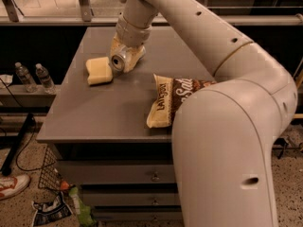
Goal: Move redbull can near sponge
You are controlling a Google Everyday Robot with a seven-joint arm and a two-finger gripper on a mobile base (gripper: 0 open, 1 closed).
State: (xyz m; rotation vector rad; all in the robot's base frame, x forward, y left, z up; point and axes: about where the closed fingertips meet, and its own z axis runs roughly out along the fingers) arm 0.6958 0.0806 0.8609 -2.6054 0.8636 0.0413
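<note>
The redbull can (118,62) is a small silver can, tipped so its round shiny top faces the camera. My gripper (124,56) is opening around the redbull can, low over the grey table (94,112), at its far left part. The sponge (98,71) is a pale yellow block lying on the table just left of the can, almost touching it. My arm reaches in from the right and hides part of the table.
A brown-and-cream chip bag (165,103) lies on the table's right part, partly behind my arm. Two water bottles (35,77) stand on a low shelf to the left. Drawers (128,174) are below the table. A shoe (12,186) and litter lie on the floor.
</note>
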